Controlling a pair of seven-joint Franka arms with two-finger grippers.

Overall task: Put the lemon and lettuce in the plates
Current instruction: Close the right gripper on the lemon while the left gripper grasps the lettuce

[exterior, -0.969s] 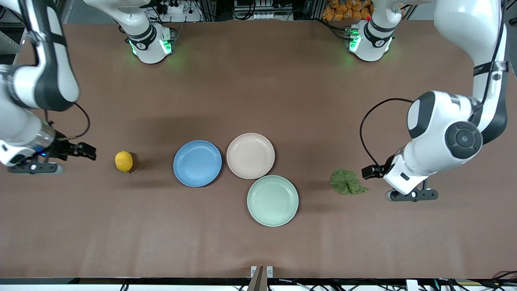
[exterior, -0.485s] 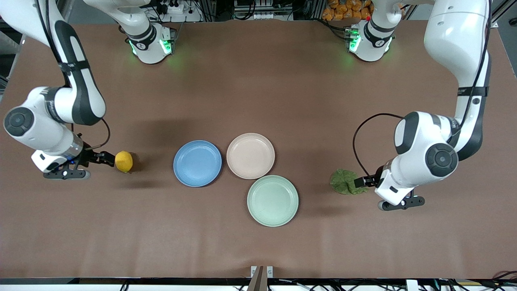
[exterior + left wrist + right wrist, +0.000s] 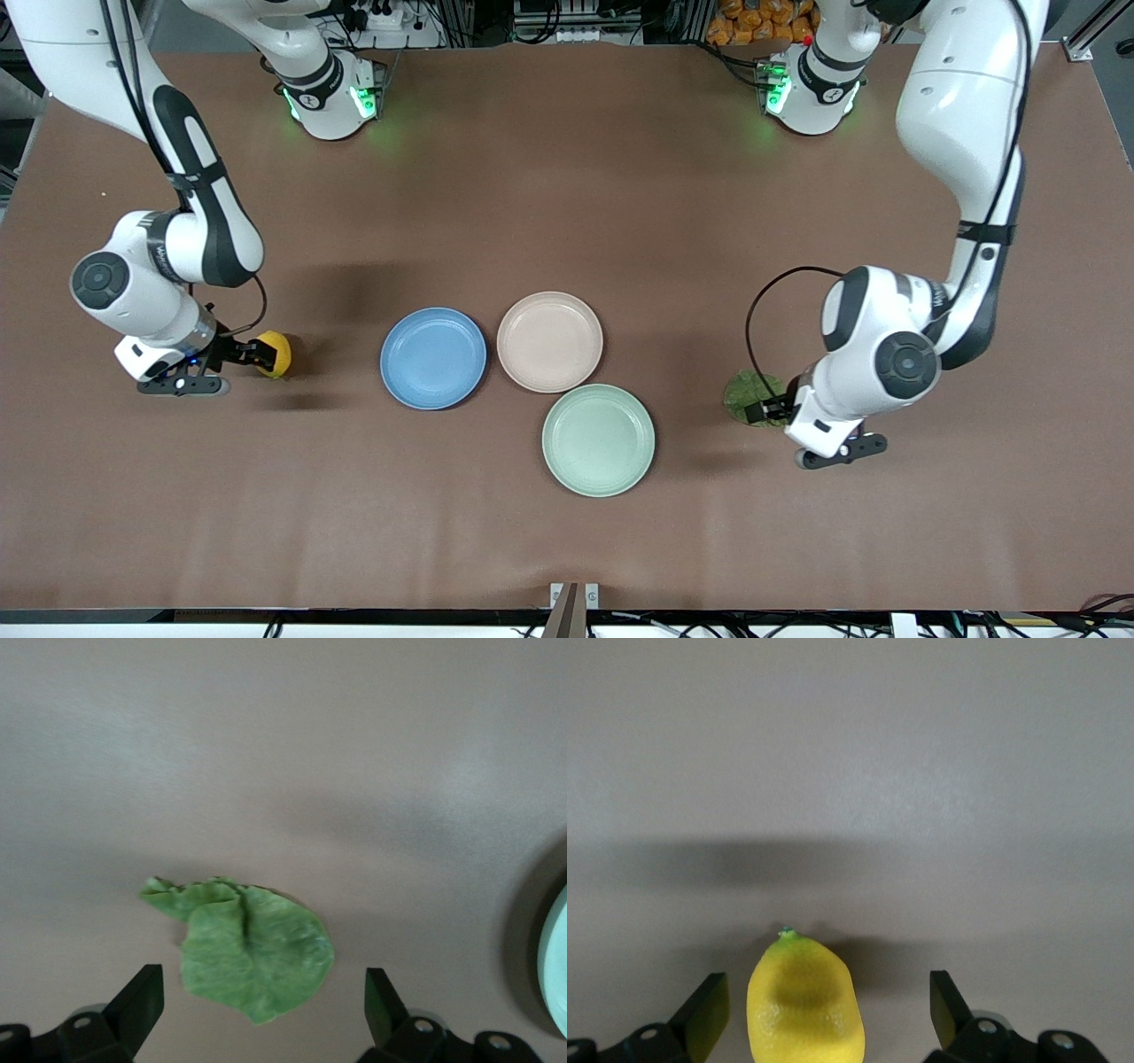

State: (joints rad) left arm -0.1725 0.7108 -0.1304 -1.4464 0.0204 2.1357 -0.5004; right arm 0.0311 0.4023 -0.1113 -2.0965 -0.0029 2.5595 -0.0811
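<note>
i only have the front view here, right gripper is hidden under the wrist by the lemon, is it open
Observer: Yes. In the right wrist view the right gripper is open, its fingers either side of the lemon and not touching it.
Operator: and the left one at the lettuce
Observer: The left gripper is open too, and the lettuce lies flat on the table between its fingers, not gripped.
Operator: anything else in the left wrist view
Observer: Only the edge of the mint-green plate at the side of that view.
</note>
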